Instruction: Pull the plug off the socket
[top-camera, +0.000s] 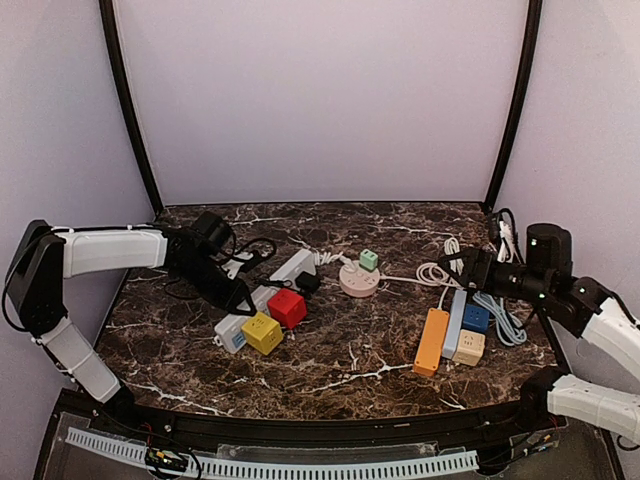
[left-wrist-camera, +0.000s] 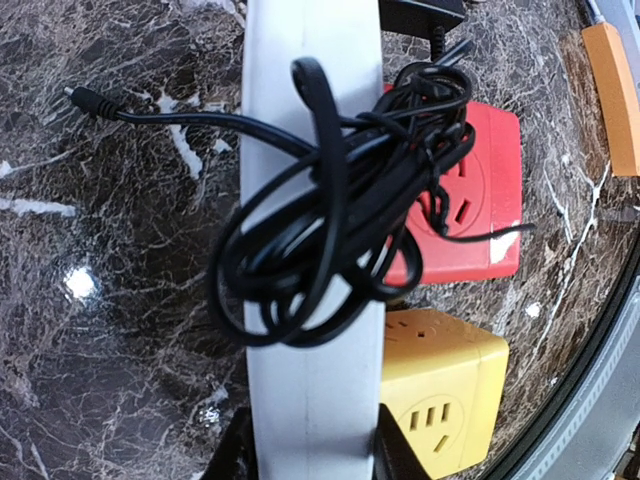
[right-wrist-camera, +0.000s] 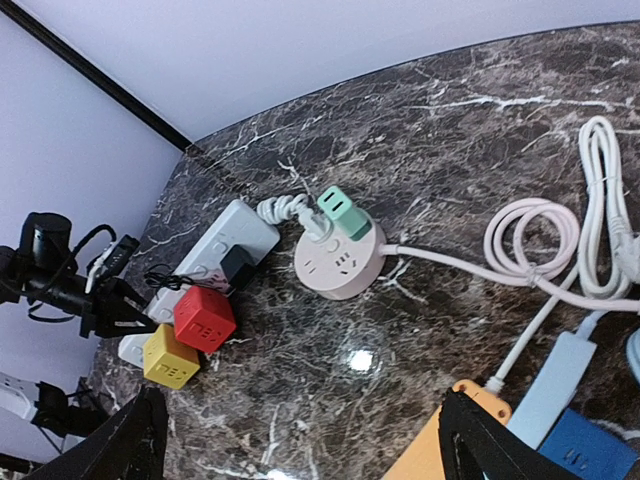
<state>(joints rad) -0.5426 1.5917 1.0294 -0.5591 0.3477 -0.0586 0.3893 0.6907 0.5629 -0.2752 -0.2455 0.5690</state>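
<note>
Plug (right-wrist-camera: 238, 268) beyond left hand (left-wrist-camera: 312, 455), fingers (left-wrist-camera: 398, 452) seemingly clamping white strip (left-wrist-camera: 310, 100)

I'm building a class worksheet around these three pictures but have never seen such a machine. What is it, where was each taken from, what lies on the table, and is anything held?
Two robot arms are bolted at the near edge of a marble table. The wide picture comes from a fixed camera above and behind them, the other two from a camera on each wrist. On the table lie a white power strip with a black cable bundled on it, a red cube socket, a yellow cube socket, a round pink socket with a green plug in it, and an orange power strip. The left gripper straddles that white strip; whether it squeezes is unclear. The right gripper is open and empty.
</note>
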